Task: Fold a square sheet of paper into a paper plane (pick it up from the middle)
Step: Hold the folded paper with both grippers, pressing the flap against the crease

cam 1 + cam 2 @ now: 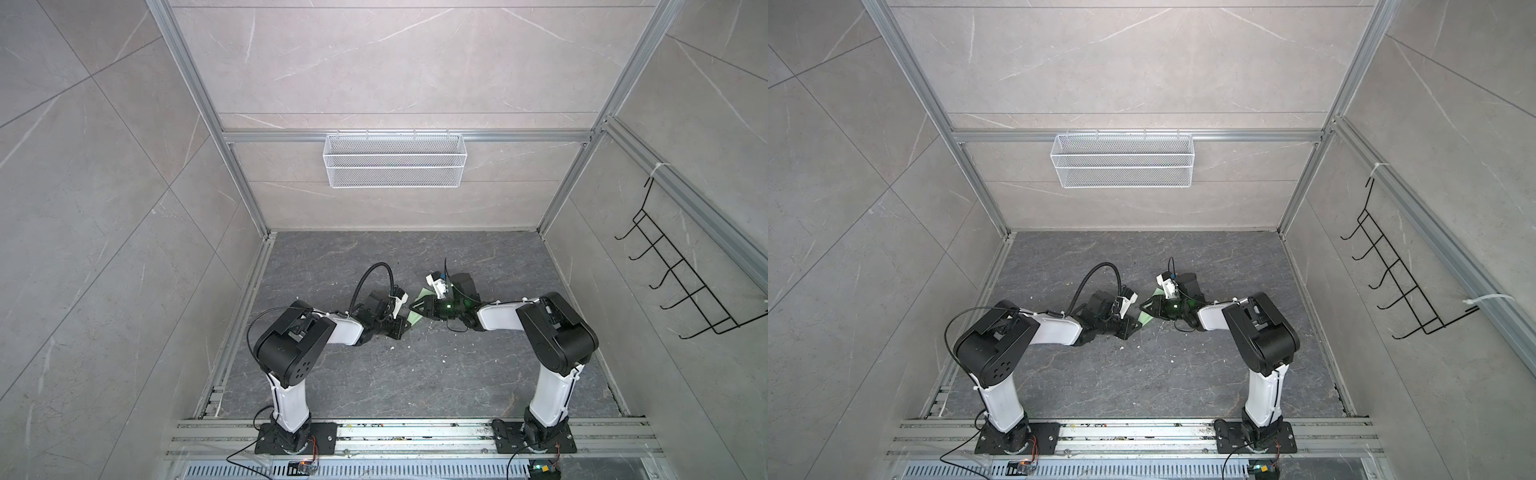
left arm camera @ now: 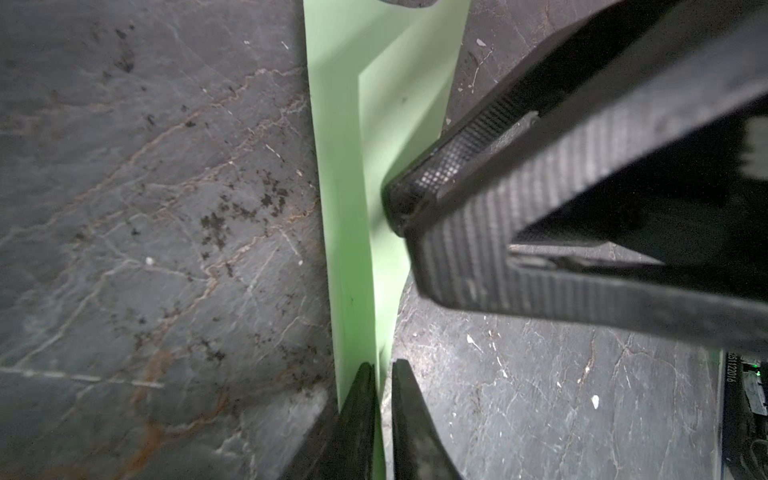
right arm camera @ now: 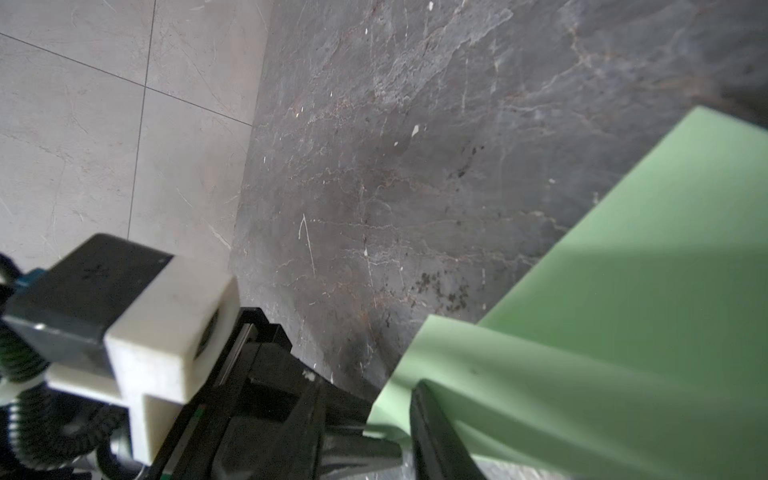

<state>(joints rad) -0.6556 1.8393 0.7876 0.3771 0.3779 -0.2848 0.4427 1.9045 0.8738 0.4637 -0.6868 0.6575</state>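
Note:
The square sheet of paper (image 1: 416, 322) (image 1: 1145, 319) is pale green and folded into a long narrow strip with a flap. It stands on edge just above the dark table (image 1: 415, 374), mid-table, between both arms. My left gripper (image 2: 383, 365) (image 1: 408, 323) (image 1: 1138, 322) is shut on the strip's near end (image 2: 349, 208), with a thin slit beside the paper. My right gripper (image 2: 397, 208) (image 1: 412, 308) (image 1: 1143, 306) comes in from the side, tips part open at the flap. In the right wrist view one finger (image 3: 432, 424) lies on the paper (image 3: 623, 332); the other is to the left of it.
A white mesh basket (image 1: 394, 166) hangs on the back wall. A black wire hook rack (image 1: 681, 282) hangs on the right wall. Small white crumbs (image 1: 390, 346) lie on the table near the left gripper. The left arm's wrist camera block (image 3: 166, 332) sits close beside the right gripper.

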